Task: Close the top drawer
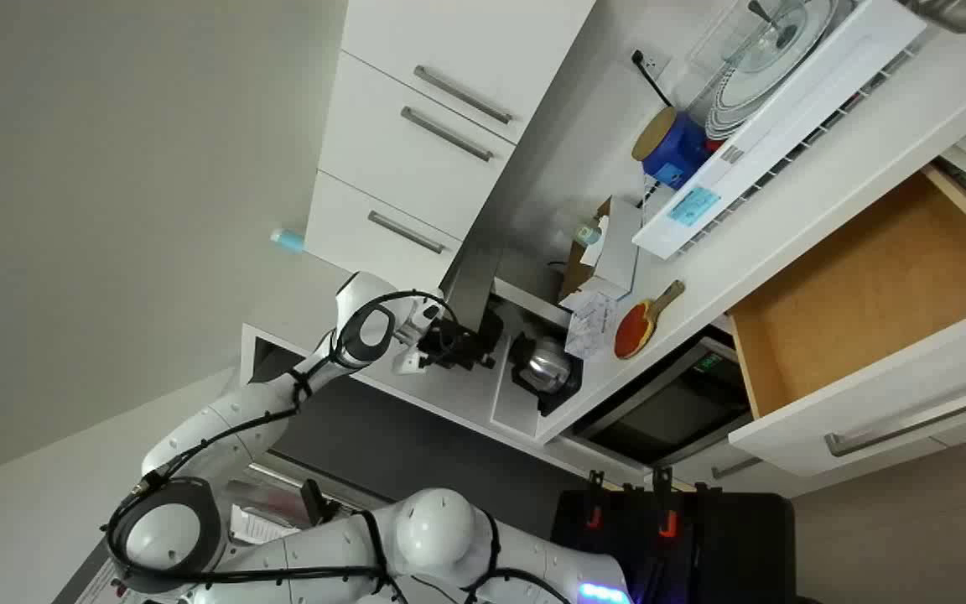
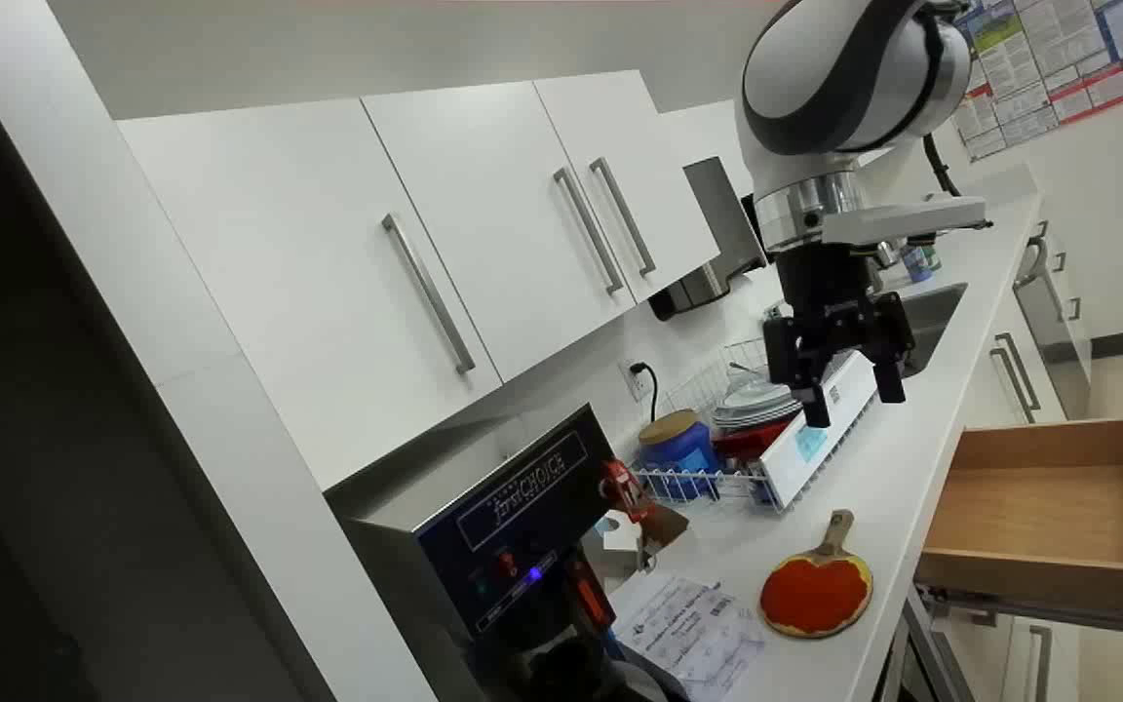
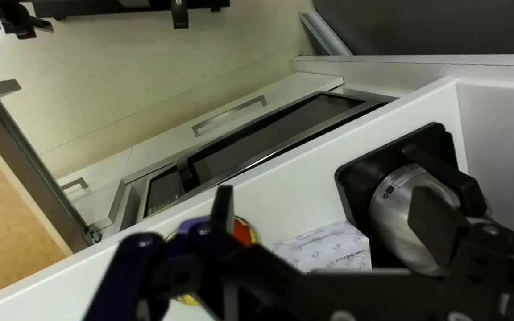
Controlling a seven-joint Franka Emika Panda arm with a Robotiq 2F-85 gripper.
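Observation:
The top drawer is pulled out from under the counter. Its white front panel (image 1: 894,394) with a silver bar handle and its tan wooden inside show in an exterior view. The drawer's tan inside (image 2: 1054,512) also shows in an exterior view, at the right edge. In the wrist view a part of the drawer (image 3: 7,214) shows at the left, its front cut off. My gripper (image 2: 854,402) is open and empty, above the counter and apart from the drawer. It also shows in an exterior view (image 1: 490,342) and in the wrist view (image 3: 324,194).
The white counter (image 2: 912,458) bears a red-and-yellow paddle (image 2: 817,593), papers (image 2: 693,624), a dish rack (image 2: 820,429) and a coffee machine (image 3: 400,196). An oven (image 1: 672,403) sits below the counter. A black case (image 1: 743,537) stands in front of the cabinets.

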